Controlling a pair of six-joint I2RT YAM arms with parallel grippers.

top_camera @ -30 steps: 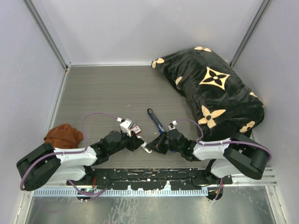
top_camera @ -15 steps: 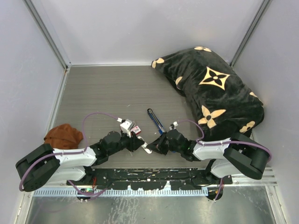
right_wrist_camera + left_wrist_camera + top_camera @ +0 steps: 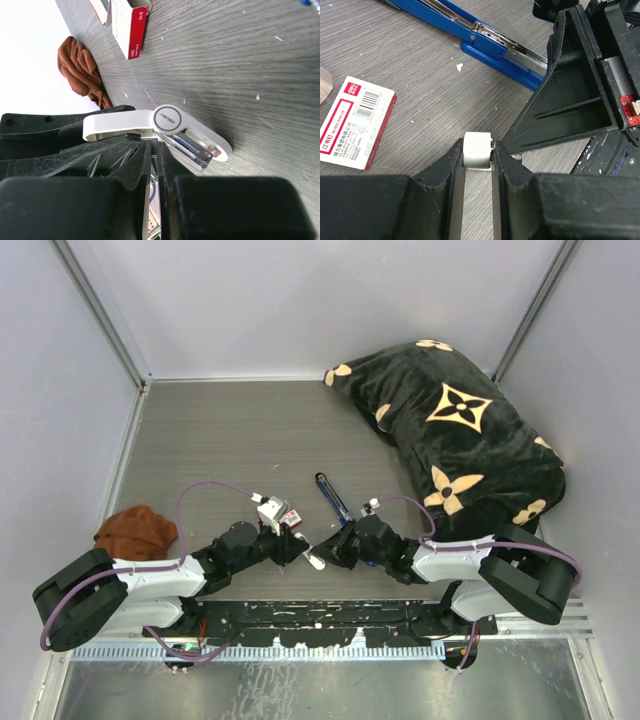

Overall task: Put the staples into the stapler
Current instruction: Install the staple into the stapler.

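The left gripper (image 3: pixel 477 154) is clamping its fingers on a white piece (image 3: pixel 478 146), which is sitting upright between the two tips, just above the table (image 3: pixel 420 80). The right gripper (image 3: pixel 154 148) is coming in from the right side of those fingers, its own fingers drawn almost together and their tips meeting the white piece. In the right wrist view they are pinching the near end of the staples (image 3: pixel 194 149), a silvery ribbed block lying along the underside of the white piece and reaching away past the tips. The stapler (image 3: pixel 485 37) is lying opened on the table beyond the left fingers, apart from both grippers. The box (image 3: pixel 357 122) is lying flat left of the left fingers.
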